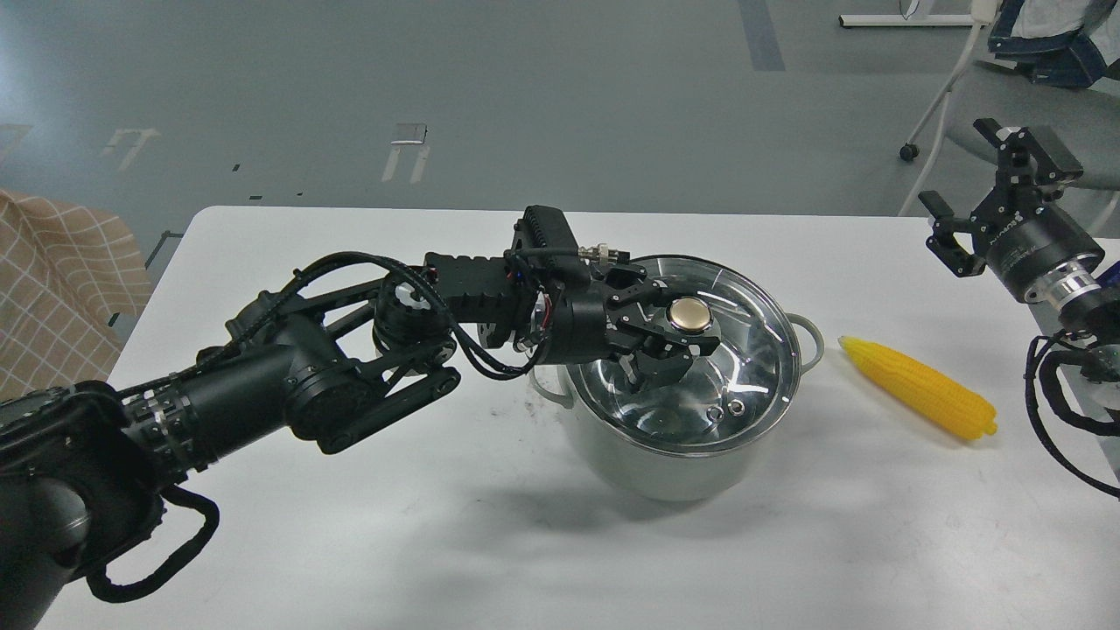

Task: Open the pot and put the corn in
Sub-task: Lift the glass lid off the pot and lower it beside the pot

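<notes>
The pale grey-green pot [652,459] stands at the middle of the white table [437,525] with its glass lid [752,346] on it. My left gripper [678,325] reaches in from the left over the lid, and its fingers are drawn in around the brass-coloured lid knob [689,313]. The yellow corn [919,390] lies on the table right of the pot, its point towards the pot. My right gripper [960,164] is open and empty, held high at the far right, above and behind the corn.
A checked cloth [52,289] lies off the table's left edge. A wheeled chair [1032,96] stands behind the table at the far right. My left arm [289,385] crosses the left half of the table.
</notes>
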Robot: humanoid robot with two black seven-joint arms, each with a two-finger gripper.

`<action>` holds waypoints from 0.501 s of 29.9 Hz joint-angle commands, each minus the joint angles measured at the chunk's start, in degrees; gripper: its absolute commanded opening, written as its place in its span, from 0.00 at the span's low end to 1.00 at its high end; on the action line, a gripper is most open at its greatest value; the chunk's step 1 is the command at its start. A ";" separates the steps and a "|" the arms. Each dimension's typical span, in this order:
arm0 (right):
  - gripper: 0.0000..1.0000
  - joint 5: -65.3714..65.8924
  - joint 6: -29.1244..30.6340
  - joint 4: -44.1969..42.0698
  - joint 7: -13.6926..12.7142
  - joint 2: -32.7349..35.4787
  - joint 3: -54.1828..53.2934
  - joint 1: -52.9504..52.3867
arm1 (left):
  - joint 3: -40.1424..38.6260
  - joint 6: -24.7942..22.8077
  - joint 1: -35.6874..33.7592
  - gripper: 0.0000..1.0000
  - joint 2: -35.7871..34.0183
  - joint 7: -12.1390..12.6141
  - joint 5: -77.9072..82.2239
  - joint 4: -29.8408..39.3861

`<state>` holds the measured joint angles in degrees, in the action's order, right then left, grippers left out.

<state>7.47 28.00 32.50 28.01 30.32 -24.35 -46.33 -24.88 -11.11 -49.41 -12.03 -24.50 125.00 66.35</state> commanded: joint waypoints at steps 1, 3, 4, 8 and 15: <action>1.00 0.00 0.00 0.37 -0.01 0.00 0.01 0.18 | -0.26 0.04 0.10 0.18 0.26 0.41 0.00 -0.09; 1.00 0.00 0.00 0.37 -0.01 0.00 0.01 0.45 | -0.70 1.08 -0.34 0.08 0.43 1.03 0.00 0.18; 1.00 0.00 0.00 0.37 -0.01 0.00 0.01 0.45 | -0.79 1.44 -0.51 0.05 0.35 1.03 0.00 0.27; 1.00 0.00 0.00 0.37 -0.01 0.09 -0.08 0.53 | -2.89 2.06 -4.10 0.05 -0.53 0.94 0.00 1.93; 1.00 0.00 0.00 0.37 -0.01 0.00 -0.34 0.53 | -3.51 1.18 -10.53 0.06 -13.70 0.85 0.00 10.45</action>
<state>7.47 28.00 32.88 27.98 30.32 -24.47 -45.81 -28.36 -9.46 -58.65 -20.20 -23.64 124.99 73.28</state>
